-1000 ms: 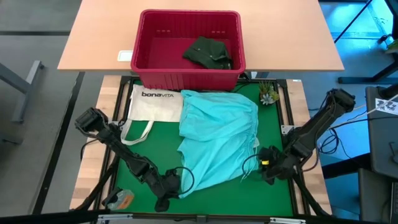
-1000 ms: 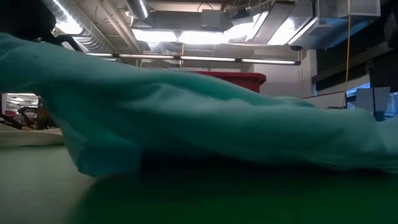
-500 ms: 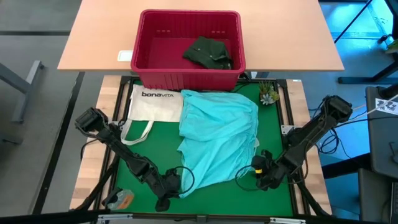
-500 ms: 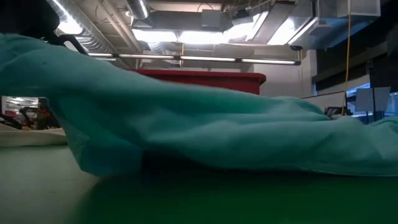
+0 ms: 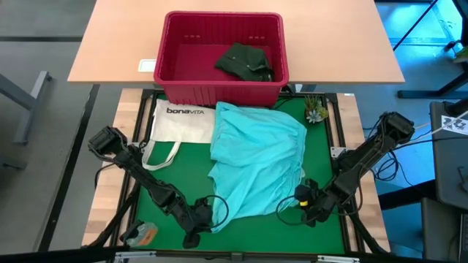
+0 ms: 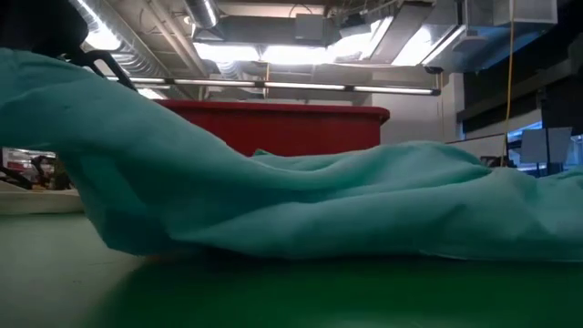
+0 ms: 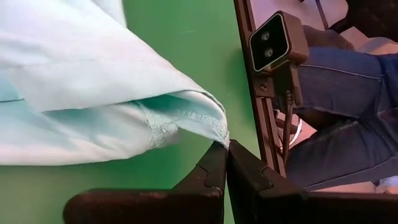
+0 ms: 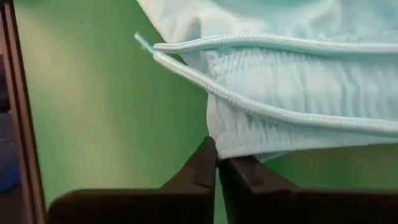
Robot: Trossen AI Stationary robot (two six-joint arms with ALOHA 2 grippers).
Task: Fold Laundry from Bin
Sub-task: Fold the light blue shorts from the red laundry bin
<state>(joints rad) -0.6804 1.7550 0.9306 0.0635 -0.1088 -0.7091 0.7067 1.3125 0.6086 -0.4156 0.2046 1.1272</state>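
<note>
Tote bag (image 5: pixel 183 120), perhaps small plant (image 5: pixel 316 111)

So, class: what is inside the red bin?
A dark green garment lies bunched toward the right side of the bin; bare red floor shows beside it. Whatever is under the garment cannot be seen.

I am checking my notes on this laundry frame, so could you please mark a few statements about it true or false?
1. The turquoise garment lies spread on the green mat. True.
2. The red bin is empty. False: a dark green garment lies inside it.
3. The left hand is shut on a corner of the turquoise garment. True.
4. The right hand stands wide open above the bin. False: it is shut at the garment's elastic edge, near the mat's front.
5. The white tote bag lies on top of the turquoise garment. False: it lies beside it.
</note>
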